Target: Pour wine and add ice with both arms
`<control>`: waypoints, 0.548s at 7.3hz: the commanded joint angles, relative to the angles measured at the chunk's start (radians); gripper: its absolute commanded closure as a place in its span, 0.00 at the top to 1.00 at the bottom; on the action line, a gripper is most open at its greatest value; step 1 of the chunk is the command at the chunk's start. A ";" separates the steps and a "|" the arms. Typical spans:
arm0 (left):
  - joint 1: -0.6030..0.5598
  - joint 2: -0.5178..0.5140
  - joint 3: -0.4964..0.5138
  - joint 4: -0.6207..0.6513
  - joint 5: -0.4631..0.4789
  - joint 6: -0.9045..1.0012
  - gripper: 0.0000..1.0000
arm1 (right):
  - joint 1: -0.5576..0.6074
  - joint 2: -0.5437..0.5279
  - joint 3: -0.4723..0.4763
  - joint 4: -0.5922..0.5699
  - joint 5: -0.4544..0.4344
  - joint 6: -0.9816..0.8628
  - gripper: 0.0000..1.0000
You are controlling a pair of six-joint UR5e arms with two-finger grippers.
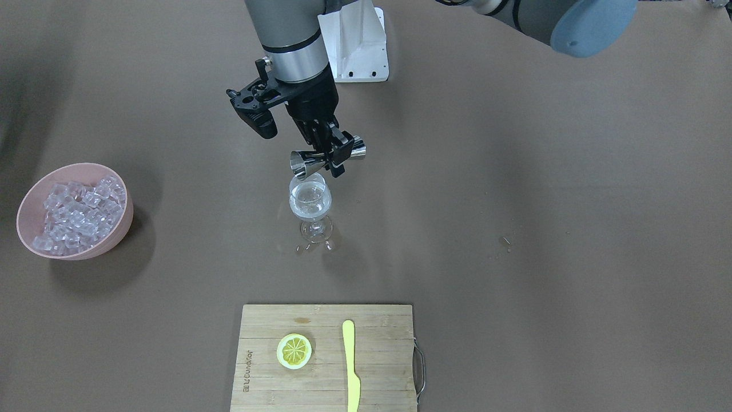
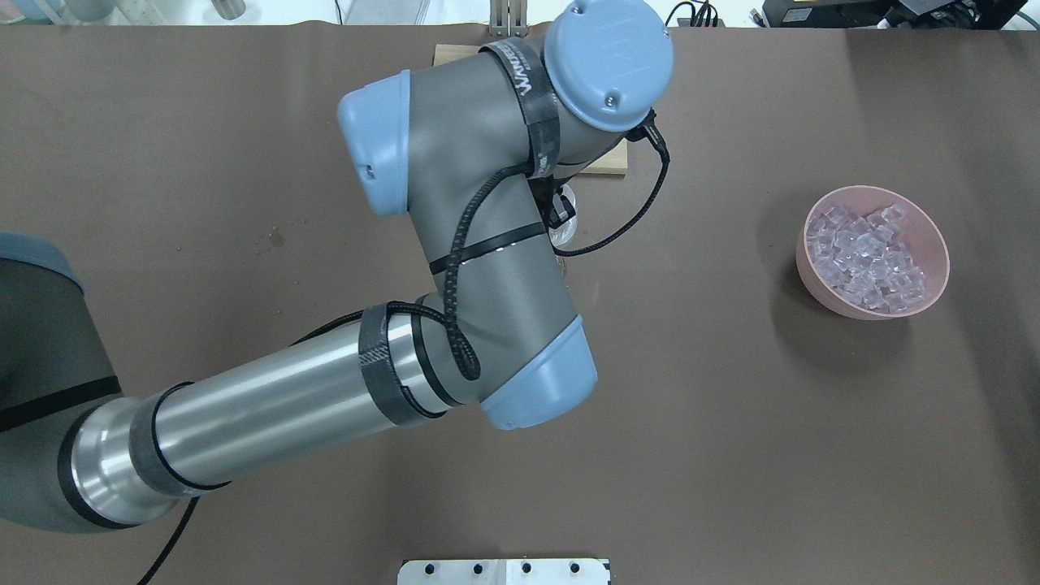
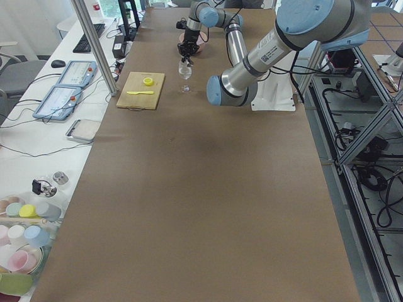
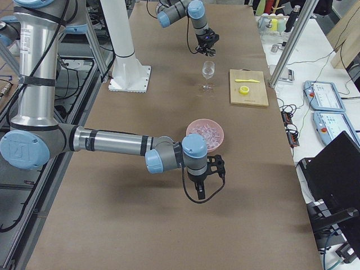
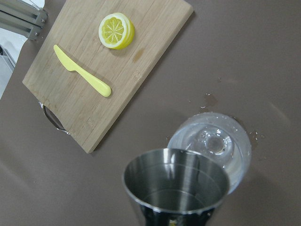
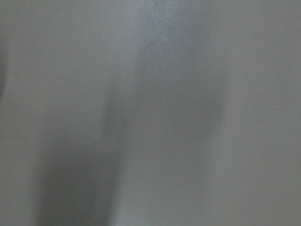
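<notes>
My left gripper (image 1: 333, 155) is shut on a steel jigger (image 1: 326, 155), held on its side just above the rim of a stemmed wine glass (image 1: 310, 206). The glass stands mid-table with a little clear wine (image 1: 309, 201) in its bowl. In the left wrist view the jigger mouth (image 5: 176, 186) overlaps the glass (image 5: 214, 143). The ice (image 1: 77, 213) is heaped in a pink bowl (image 1: 117, 232). My right gripper (image 4: 203, 188) shows only in the exterior right view, low over the table beside the bowl (image 4: 205, 132); it is open.
A wooden cutting board (image 1: 326, 389) lies at the table's operator side with a lemon slice (image 1: 294, 350) and a yellow knife (image 1: 350, 366). The white arm base (image 1: 357, 46) stands behind the glass. A few droplets (image 1: 298, 248) lie by the glass foot.
</notes>
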State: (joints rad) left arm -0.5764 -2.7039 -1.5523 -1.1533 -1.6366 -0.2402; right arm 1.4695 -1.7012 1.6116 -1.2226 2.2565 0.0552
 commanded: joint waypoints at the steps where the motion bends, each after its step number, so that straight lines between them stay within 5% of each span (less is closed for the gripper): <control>1: -0.066 0.079 -0.069 -0.112 -0.116 -0.017 0.00 | 0.000 0.001 0.001 0.000 0.000 0.000 1.00; 4: -0.155 0.312 -0.207 -0.325 -0.204 -0.085 0.00 | 0.000 0.000 0.001 0.000 0.000 -0.002 1.00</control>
State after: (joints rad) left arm -0.6893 -2.4960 -1.6940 -1.4033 -1.8108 -0.3019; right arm 1.4696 -1.7010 1.6118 -1.2226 2.2565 0.0549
